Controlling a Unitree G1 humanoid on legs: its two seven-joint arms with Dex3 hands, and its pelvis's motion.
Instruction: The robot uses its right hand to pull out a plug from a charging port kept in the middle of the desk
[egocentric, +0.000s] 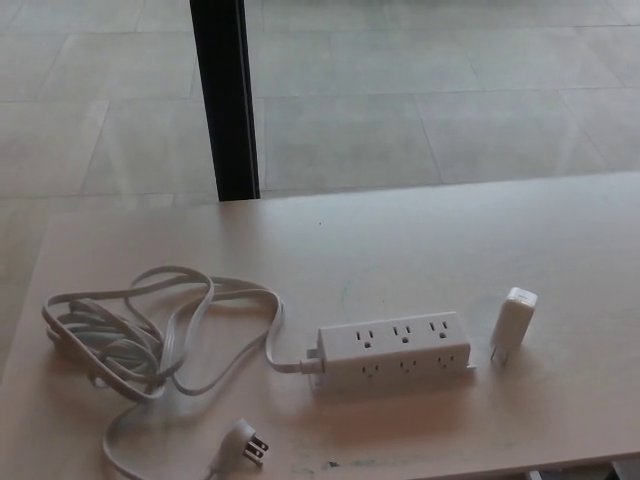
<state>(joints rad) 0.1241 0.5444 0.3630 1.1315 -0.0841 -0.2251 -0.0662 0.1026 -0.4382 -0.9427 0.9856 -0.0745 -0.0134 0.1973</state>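
Soft, even daylight is washing over the pale desk (420, 240) and the tiled floor (400, 110) beyond it, leaving the whole picture bright but low in contrast, almost hazy. Shadows are lying faint and short (a thin dark edge is showing under the power strip (394, 349) and beneath the coiled cord (140, 330)). Fine detail is looking slightly soft throughout, and the black post (226, 98) is standing out as the one deep tone.

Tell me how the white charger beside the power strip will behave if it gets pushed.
The charger stands upright on the desk, so it will probably tip over. It looks small and boxy, likely light. Its prongs point down at the desk top and might snag.
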